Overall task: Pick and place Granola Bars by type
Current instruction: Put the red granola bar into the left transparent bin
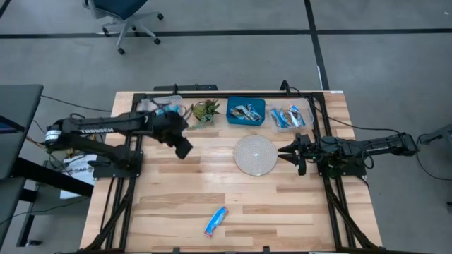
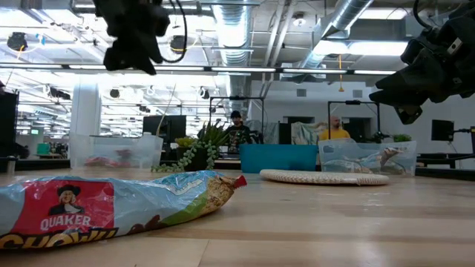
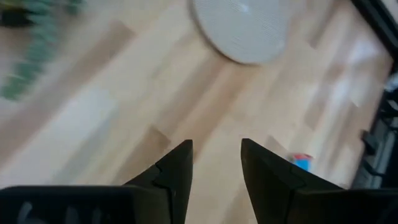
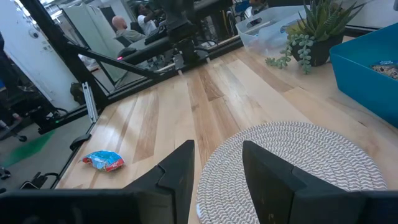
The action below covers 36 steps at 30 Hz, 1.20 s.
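The left arm reaches in from nine o'clock in the high view, its long dark link lying level across the upper left of the table and its wrist bent down toward five o'clock. The left gripper (image 1: 183, 148) hangs in the air at the end of it, fingers parted with a clear gap and nothing between them, as its own wrist view (image 3: 216, 163) shows. The right arm comes in from three o'clock, stretched nearly straight toward nine o'clock. The right gripper (image 1: 284, 152) also appears raised; its fingers (image 4: 177, 171) stand apart and empty.
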Each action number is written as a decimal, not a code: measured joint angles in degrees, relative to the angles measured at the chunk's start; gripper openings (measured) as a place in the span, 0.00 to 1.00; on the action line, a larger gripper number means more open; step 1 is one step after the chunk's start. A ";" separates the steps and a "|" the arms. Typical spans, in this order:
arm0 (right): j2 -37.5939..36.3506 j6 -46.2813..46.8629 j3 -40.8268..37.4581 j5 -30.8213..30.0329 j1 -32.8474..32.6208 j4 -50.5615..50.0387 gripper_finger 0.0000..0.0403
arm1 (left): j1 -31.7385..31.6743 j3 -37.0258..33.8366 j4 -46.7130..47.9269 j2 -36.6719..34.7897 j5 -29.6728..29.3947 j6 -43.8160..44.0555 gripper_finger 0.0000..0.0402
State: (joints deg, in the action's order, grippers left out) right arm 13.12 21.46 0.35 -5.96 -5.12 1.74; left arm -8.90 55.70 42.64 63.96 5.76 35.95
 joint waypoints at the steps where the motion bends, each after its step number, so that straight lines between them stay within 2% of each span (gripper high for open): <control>1: -0.01 -0.01 0.00 0.01 0.01 0.00 0.32 | 1.88 0.00 -0.44 0.00 -0.53 1.55 0.32; 8: -0.01 0.01 0.01 0.00 0.01 -0.02 0.32 | 13.91 -0.02 -0.63 1.18 -6.53 13.43 0.32; 18: 0.01 0.01 0.01 -0.01 0.00 -0.01 0.32 | 27.19 -0.02 -11.96 9.26 -7.11 29.78 0.32; 30: 0.01 0.01 -0.01 -0.01 0.01 0.00 0.32 | 35.85 0.00 -28.71 25.24 -6.42 42.22 0.32; 36: -0.01 0.01 -0.01 -0.02 0.00 0.29 0.32 | 37.16 1.33 -30.69 31.18 -6.67 44.31 0.32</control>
State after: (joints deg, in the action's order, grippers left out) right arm 13.10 21.47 0.35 -5.99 -5.12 2.03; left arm 28.25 57.04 11.95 95.14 -0.91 80.26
